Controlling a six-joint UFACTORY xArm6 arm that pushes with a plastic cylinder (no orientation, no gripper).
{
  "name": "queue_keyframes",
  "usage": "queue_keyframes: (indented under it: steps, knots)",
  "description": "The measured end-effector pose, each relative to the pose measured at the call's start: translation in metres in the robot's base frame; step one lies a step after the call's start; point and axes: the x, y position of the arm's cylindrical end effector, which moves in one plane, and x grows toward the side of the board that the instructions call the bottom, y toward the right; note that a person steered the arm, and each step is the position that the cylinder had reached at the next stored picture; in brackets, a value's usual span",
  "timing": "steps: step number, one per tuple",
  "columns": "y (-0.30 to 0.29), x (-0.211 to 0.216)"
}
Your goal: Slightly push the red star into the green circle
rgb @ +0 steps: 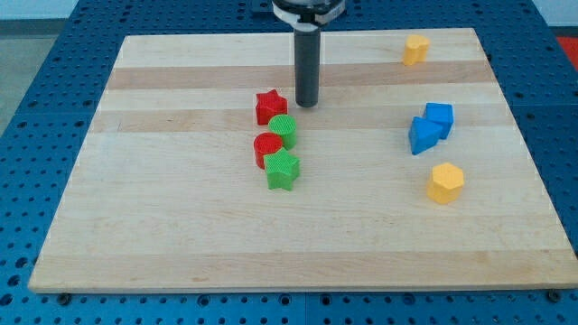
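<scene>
Just right of red star [270, 106] (touching green circle [284, 130]): my tip [307, 104].

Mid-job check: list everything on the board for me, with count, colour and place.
red star: one, red, board centre, top of the cluster
green circle: one, green, just below the star, touching it
red circle: one, red, at the green circle's lower left
green star: one, green, bottom of the cluster
blue blocks: two, blue, touching, view's right
yellow block: one, yellow, view's top right
yellow hexagon: one, yellow, below the blue pair
wooden board: one, light wood
my tip: one, dark rod, just right of the red star
</scene>
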Motion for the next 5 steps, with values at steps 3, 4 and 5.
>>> queue_keyframes:
  steps: [3, 4, 5]
  knots:
    - [-0.087, -0.02]
    - [-0.091, -0.009]
    - [-0.09, 0.007]
